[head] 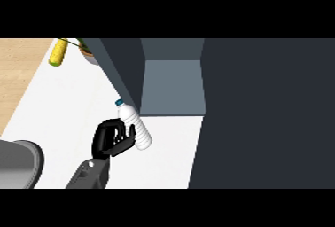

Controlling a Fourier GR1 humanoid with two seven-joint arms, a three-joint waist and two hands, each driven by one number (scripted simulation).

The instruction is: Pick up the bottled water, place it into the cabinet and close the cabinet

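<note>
Bottle in the left hand, just short of the open cabinet.

The left hand (112,141) comes up from the lower left with its fingers (107,129) curled round the lower half of the bottle (133,120), which sits on the hand's right side above the white worktop (65,106). The bottle leans, with its blue-green cap up and away, at or almost at the front edge of the cabinet's left wall, and its base down towards the robot. The cabinet (171,84) stands open. Its grey inside lies to the right of the cap and further back, so I'd say the bottle must shift rightward past that wall edge before it can go in. The broad dark panel (268,115) on the right may be the door, though I can't tell. The right hand is nowhere to be seen.
</note>
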